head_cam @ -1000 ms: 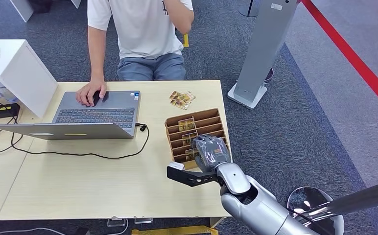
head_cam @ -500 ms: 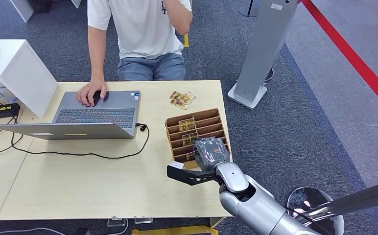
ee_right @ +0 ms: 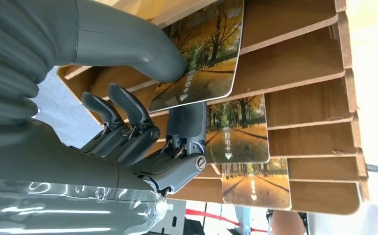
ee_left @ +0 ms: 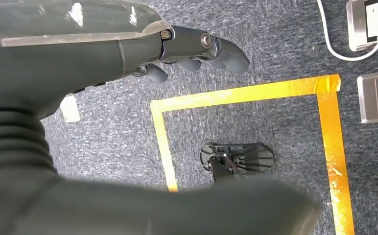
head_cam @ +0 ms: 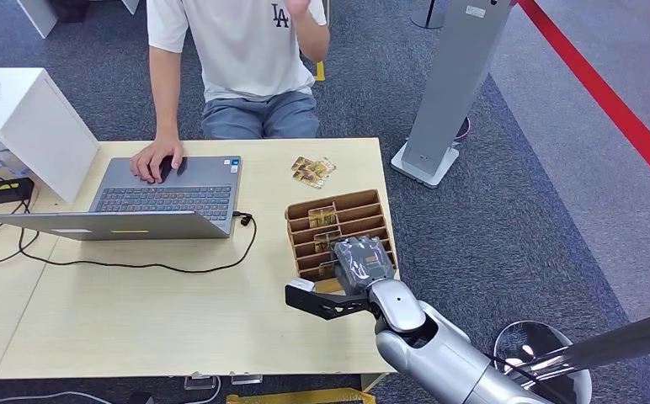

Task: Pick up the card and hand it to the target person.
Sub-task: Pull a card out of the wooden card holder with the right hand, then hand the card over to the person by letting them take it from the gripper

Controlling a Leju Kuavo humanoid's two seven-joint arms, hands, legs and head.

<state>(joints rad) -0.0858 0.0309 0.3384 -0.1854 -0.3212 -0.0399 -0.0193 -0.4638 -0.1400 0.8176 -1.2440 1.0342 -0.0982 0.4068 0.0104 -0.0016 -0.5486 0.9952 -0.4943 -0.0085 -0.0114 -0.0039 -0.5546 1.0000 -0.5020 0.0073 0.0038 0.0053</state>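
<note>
Pinching the nearest autumn-tree printed card (ee_right: 204, 54) between the thick grey thumb and one dark finger, right hand (ee_right: 148, 122) set at the near end of the brown slotted wooden card rack (head_cam: 372, 210); remaining fingers (ee_right: 123, 105) curled loosely beside the card and not on it. Card standing in its slot, tilted a little, printed face toward the wrist camera, long axis running up out of the slot, so a pull away from the slot floor and not sideways seems the needed move, as a judgement only. Beyond it, two more cards of the same print (ee_right: 238, 129) in the following slots, close behind the held one, likely to be brushed if the hand tips forward. From the head view, right hand (head_cam: 360, 261) over the near part of the rack, on the right part of the pale wooden table (head_cam: 136, 311). Farther, small loose pile of cards (head_cam: 312, 170) lying flat on the table; grey open laptop (head_cam: 166, 198) to the left. Farthest, seated person in white T-shirt (head_cam: 237, 50) across the table, well apart from the rack, one hand on the laptop. Left hand (ee_left: 192, 49) hanging over grey carpet, fingers curled in around nothing, far from the card; right hand clearly the nearer.
</note>
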